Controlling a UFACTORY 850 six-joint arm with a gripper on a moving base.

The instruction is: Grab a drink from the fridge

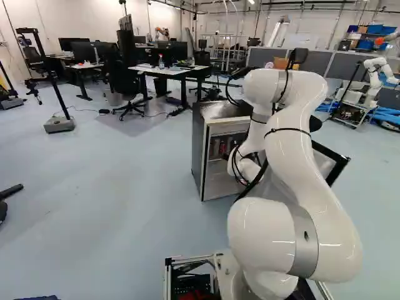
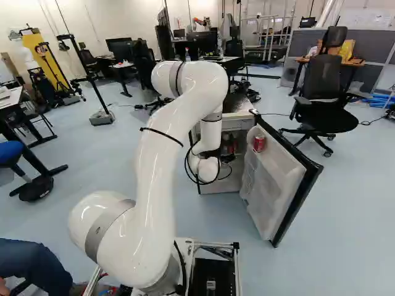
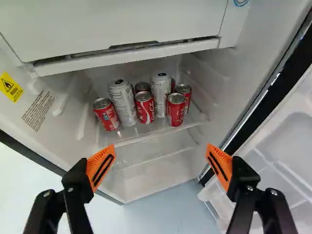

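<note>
Looking into the fridge [image 1: 197,147], we noted printed labels first: a yellow warning label [image 3: 9,87] with a flame symbol and a block of small print [image 3: 39,109] lined the inner wall opposite the door [image 2: 268,185], and a blue round mark [image 3: 241,2] sat high on the door side. We found the shelf [image 3: 134,139] ahead of the gripper [image 1: 234,154], its front edge running across between the fingertips and the cans. Above it, we observed a white compartment front [image 3: 112,24], with an opening between the two. On the shelf we saw the drinks, two tall pale cans [image 3: 123,103] among short red cans [image 3: 175,110], grouped closely, with some red ones partly hidden behind. We saw one more red can [image 2: 259,143] on the opened door, near its upper end. In the wrist view, we recorded the gripper [image 3: 160,166] as released, its orange pads [image 3: 101,167] wide apart and touching no can.
</note>
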